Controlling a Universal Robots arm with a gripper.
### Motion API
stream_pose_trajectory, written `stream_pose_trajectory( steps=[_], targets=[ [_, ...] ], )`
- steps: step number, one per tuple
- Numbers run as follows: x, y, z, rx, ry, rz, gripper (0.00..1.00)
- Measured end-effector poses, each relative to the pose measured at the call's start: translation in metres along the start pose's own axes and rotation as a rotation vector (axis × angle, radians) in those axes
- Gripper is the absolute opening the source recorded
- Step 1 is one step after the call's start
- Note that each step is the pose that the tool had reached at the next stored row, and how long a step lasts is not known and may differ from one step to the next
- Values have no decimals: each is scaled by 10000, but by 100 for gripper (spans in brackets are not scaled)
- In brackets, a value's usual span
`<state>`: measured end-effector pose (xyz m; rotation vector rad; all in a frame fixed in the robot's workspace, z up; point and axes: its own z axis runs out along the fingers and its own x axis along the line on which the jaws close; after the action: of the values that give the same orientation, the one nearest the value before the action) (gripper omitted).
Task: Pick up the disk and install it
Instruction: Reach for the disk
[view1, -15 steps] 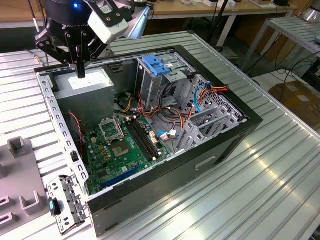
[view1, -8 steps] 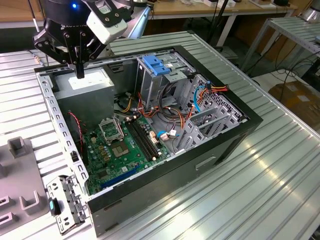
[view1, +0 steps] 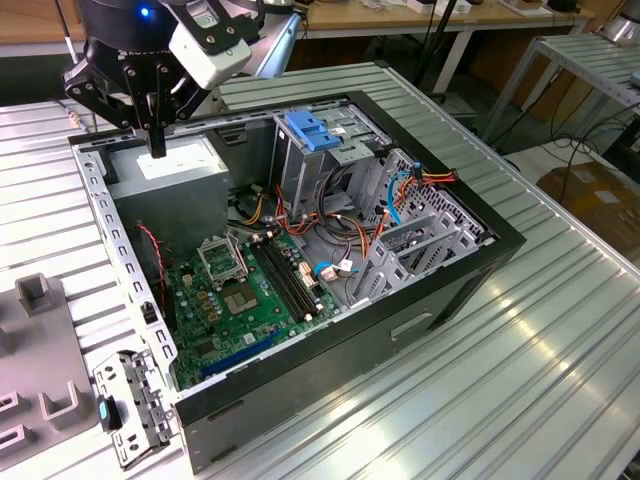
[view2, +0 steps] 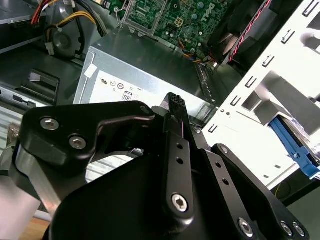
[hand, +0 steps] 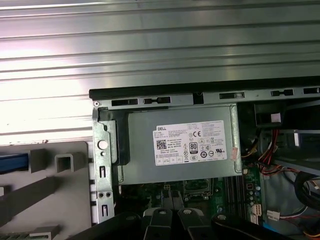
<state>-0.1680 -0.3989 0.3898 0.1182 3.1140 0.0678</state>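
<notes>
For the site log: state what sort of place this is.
Probably a robotics lab or workshop bench. An open computer case sits on a ribbed metal table with its motherboard exposed, a robot gripper hangs above the power supply, and workbenches stand behind.

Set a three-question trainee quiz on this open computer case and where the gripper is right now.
1. True or false: the gripper hangs over the grey power-supply box.
2. What colour is the plastic bracket atop the tall metal cage? A red, B blue, C green.
3. Fill in: the circuit board lying inside the case is ____.
Key: 1 true; 2 B; 3 green.
</notes>
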Motion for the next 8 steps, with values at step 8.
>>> stream_pose_trajectory(
  steps=[8],
  targets=[
    [33,-3,2,0,1,0,11]
  ],
)
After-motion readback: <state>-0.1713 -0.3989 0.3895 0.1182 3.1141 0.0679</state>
